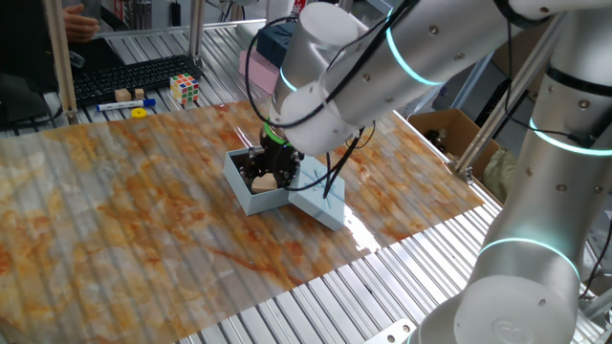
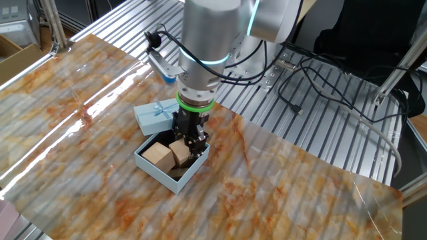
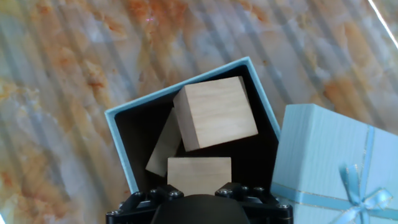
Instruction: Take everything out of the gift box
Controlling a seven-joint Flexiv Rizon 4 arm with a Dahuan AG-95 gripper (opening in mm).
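My fingers (image 2: 189, 143) are down inside the gift box (image 2: 152, 171), pointing straight down, over the near wooden block (image 3: 199, 173); I cannot tell how far the jaws stand apart or whether they have that block yet, the hand view only shows the finger mounts at the bottom edge. Box sits open on the marbled table (image 2: 280, 180). Three plain wooden blocks in it: the near one under me, a big tilted one (image 3: 215, 112) behind it resting across the others, and a third (image 3: 164, 144) leaning against the left wall, partly hidden. Nothing looks taken out yet, so early in the task by my read. To do this step well: centre on the near block's flat faces, close square, lift straight up so it does not drag the tilted block or snag the box wall, since a light cardboard box could come up too. The lid (image 3: 333, 163) with its ribbon bow lies just beside the box, touching it at one corner. Farther off, beyond the mat edge, a Rubik's cube (image 1: 185, 89).
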